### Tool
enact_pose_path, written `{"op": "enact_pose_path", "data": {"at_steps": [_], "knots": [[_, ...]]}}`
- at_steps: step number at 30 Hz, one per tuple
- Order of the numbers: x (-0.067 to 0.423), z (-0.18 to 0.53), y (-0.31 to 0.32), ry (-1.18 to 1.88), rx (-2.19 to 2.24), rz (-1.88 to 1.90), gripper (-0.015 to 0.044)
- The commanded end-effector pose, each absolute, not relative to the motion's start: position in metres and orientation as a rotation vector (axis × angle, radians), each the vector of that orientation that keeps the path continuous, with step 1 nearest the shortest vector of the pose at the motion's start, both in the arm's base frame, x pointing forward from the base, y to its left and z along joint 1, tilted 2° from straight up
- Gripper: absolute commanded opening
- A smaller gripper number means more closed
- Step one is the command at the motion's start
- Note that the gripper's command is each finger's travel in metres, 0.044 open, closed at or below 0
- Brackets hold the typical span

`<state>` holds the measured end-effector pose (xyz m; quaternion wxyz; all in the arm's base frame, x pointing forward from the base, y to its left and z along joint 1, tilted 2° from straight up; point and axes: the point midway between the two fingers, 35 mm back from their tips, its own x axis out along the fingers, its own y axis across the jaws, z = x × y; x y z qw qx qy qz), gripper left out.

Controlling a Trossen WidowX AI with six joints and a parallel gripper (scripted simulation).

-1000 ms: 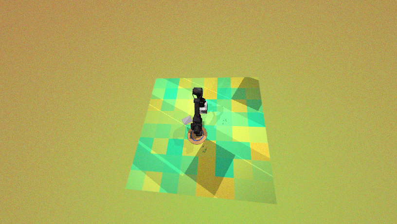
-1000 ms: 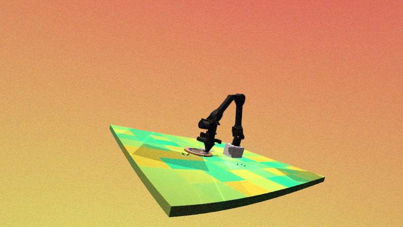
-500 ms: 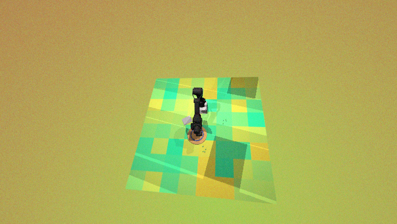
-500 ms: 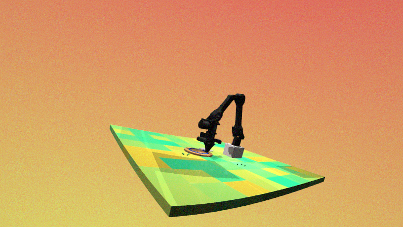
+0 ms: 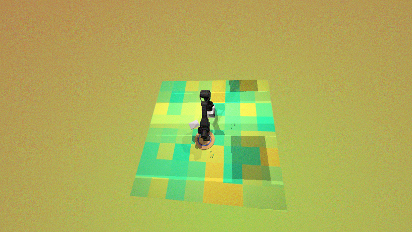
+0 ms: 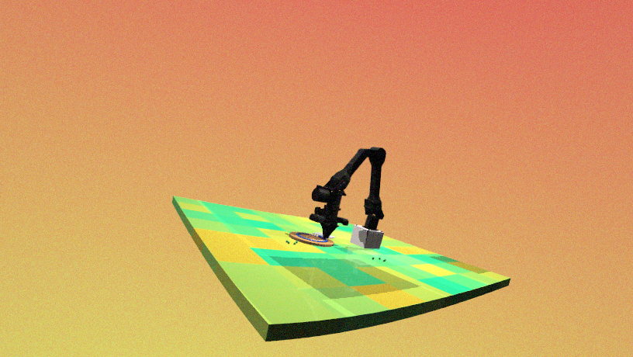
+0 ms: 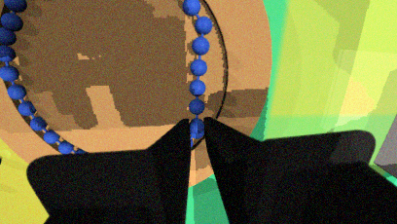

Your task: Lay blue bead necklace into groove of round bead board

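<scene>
Gripper (image 7: 197,128) nearly closed, pinching 1 bead of blue necklace (image 7: 198,68) over round board (image 7: 146,73).

Blue necklace (image 7: 198,65) on a tan-brown board (image 7: 131,73); black tool (image 7: 197,133); table (image 5: 222,192) chequered green, teal and yellow

The top view looks down from far above; the exterior looks from low and well off; the wrist looks close past the gripper (image 7: 197,128). All share the bead board (image 5: 204,147).
</scene>
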<state>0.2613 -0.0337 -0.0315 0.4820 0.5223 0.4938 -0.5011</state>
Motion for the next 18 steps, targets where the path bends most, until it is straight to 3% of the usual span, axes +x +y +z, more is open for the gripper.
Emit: {"op": "enact_pose_path", "data": {"at_steps": [1,14,18], "knots": [[0.2556,-0.03,-0.0329,1.201,1.277,-1.223,0.0],[0.2538,-0.0382,-0.0323,1.201,1.277,-1.223,0.0],[0.2551,-0.0346,-0.0328,1.199,1.275,-1.218,0.0105]]}}
